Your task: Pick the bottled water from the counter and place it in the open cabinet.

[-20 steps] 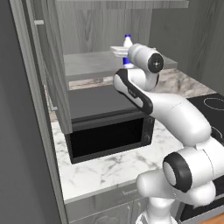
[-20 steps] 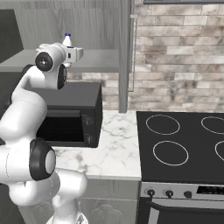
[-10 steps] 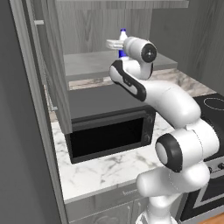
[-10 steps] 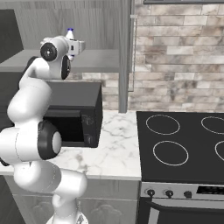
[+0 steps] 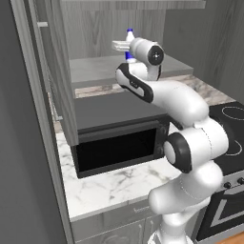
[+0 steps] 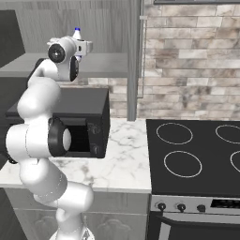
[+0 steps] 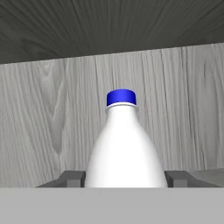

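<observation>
While raised above black microwave (image 5: 119, 143), gripper (image 7: 124, 178) clamped on bottled water (image 7: 124, 148), bottle upright, blue cap (image 7: 121, 97) up, inside open cabinet (image 5: 119, 28) over its shelf (image 5: 100, 71).

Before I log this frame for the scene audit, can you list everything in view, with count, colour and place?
bottled water: one, white with a blue cap, upright, held in front of the cabinet's back wall above the shelf.
open cabinet: one, grey wood grain, flat shelf above the microwave, door swung open at left.
microwave: one, black, on the marble worktop under the cabinet.
worktop: one, white marble with grey veins, beside the stove.
stove: one, black top with four ring burners, knobs along the front, right of the worktop.
brick wall: one, grey-brown, behind the stove.
arm: one, white with dark joints, reaching up into the cabinet.
gripper: one, shut on the bottled water.
</observation>
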Robot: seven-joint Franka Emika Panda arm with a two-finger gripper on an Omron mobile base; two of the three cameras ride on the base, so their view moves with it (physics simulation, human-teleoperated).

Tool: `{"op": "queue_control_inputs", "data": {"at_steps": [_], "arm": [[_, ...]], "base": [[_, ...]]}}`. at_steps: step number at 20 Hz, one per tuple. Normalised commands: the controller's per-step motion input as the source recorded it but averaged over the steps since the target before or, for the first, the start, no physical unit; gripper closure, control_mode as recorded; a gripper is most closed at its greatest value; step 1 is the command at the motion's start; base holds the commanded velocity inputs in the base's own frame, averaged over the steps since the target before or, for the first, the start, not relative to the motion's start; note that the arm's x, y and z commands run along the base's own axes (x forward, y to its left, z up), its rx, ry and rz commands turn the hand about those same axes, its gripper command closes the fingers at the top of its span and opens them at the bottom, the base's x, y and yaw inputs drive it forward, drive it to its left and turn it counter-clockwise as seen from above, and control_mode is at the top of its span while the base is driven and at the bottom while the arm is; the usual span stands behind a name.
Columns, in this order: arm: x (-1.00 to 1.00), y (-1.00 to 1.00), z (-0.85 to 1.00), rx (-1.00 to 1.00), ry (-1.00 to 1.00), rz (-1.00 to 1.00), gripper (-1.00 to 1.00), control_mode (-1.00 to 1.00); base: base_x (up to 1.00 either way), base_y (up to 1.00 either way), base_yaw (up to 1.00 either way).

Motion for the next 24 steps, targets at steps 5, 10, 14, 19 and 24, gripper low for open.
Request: {"op": "queue_control_inputs", "data": {"at_steps": [5,10,14,19,24], "arm": [[0.24,0.01,0.00,0.00,-0.09,0.00,1.00,-1.00],[0.24,0.00,0.00,0.00,-0.13,0.00,1.00,-1.00],[0.20,0.00,0.00,0.00,-0.16,0.00,1.00,-1.00],[0.08,0.00,0.00,0.00,-0.13,0.00,1.00,-1.00],[0.02,0.00,0.00,0.00,-0.07,0.00,1.00,-1.00]], "base": [[0.00,0.00,0.00],[0.00,0.00,0.00],[0.00,0.00,0.00],[0.00,0.00,0.00],[0.00,0.00,0.00]]}}
